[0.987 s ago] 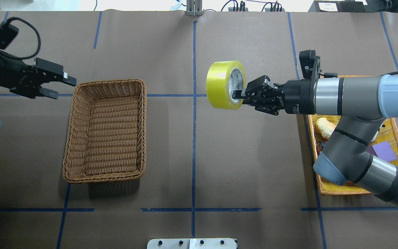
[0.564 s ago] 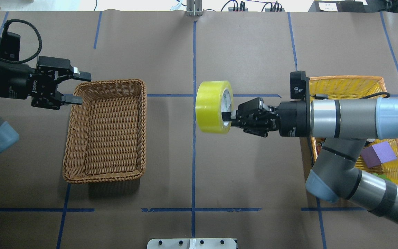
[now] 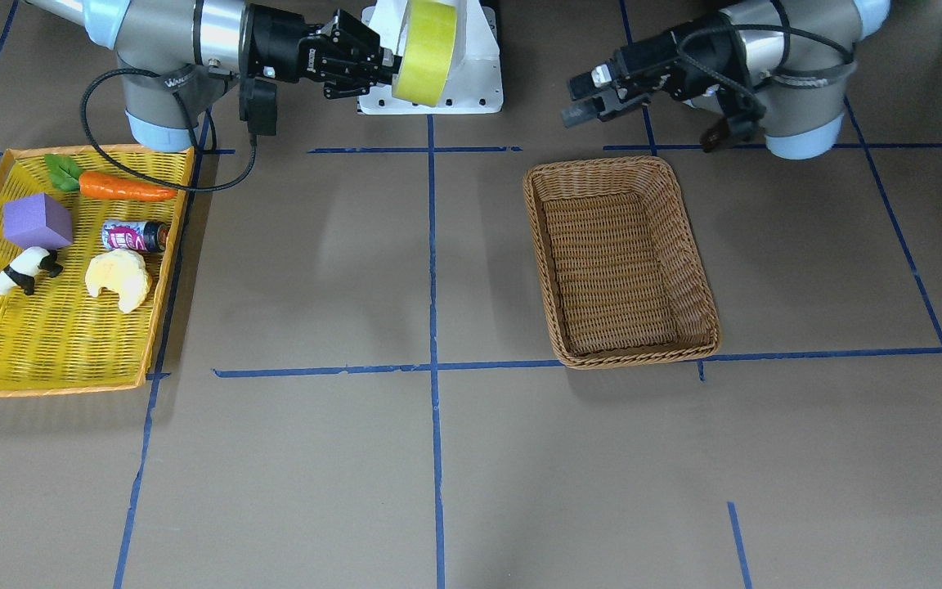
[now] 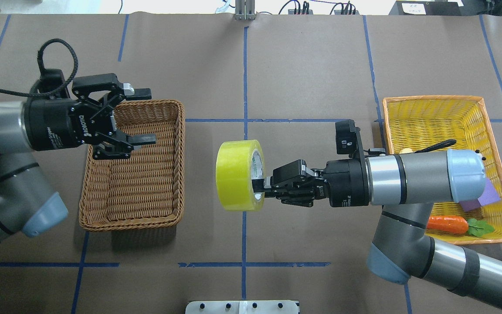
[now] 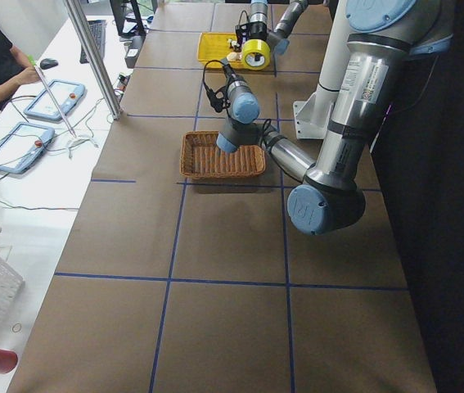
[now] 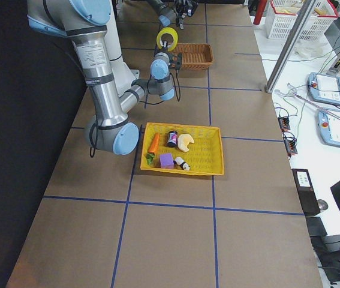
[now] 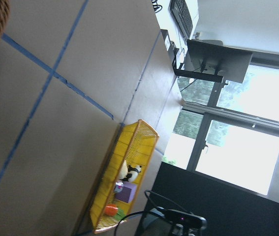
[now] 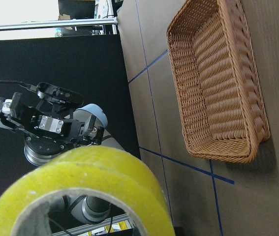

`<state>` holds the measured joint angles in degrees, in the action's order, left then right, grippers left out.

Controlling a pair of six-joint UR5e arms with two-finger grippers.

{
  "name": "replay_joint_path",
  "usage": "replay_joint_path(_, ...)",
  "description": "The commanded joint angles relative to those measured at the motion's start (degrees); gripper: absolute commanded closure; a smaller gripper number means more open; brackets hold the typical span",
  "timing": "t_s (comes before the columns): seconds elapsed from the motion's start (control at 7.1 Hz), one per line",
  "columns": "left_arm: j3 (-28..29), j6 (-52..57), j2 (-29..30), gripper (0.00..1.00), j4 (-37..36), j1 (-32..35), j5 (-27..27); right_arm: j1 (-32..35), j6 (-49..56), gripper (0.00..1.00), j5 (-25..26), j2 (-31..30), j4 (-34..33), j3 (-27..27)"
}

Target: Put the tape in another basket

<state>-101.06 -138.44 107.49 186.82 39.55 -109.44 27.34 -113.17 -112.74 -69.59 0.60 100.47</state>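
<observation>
Clamped on the tape (image 4: pixel 235 175), the right pincer (image 4: pixel 259 188) has one finger in the roll's grey-white core and holds it on edge above the table (image 4: pixel 303 65); that is the overhead view. The roll hangs outside the basket (image 4: pixel 146 192), well apart from its rim, between the basket and the yellow tray (image 4: pixel 434 109). The left pincer (image 4: pixel 148 116) is spread wide with nothing between its fingers. It is raised over the basket's end and points toward the tape. The tray, beyond the tape from the basket, holds a carrot toy (image 4: pixel 447 224) and a purple block (image 4: pixel 488 194), partly hidden by the right arm.

From across the table, the tape shows high up against the white base plate (image 3: pixel 479 82), on the tray side of the basket. The left pincer hangs open above the basket's level. More shows in the tray here: a panda figure (image 3: pixel 21 272), a small can (image 3: pixel 134 236) and a croissant toy (image 3: pixel 118 280).

The two side views are too small to judge either grip. They show the roll in the air, clear of the basket, toward the tray.

The left wrist camera catches only a corner of the basket at its top left edge, with the tray far off beyond it.

The right wrist camera has the tape's yellow rim filling its lower left. The basket lies on the table at upper right, and the left pincer faces the roll with its fingers parted.
</observation>
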Motion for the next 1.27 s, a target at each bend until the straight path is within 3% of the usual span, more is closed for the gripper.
replay_joint_path(0.0,-0.4,-2.5,2.1,0.0,0.8,-6.9,6.0,-1.2,0.1,0.98,0.4,0.3,0.0,0.2)
replay_joint_path(0.28,-0.3,-2.4,4.4,0.0,0.8,-10.4,7.0,-1.3,0.1,0.98,0.5,0.3,0.0,0.1)
replay_joint_path(1.13,-0.5,-2.3,5.9,0.0,0.7,-11.5,7.1,-3.1,0.1,0.98,2.1,0.2,0.0,-0.4)
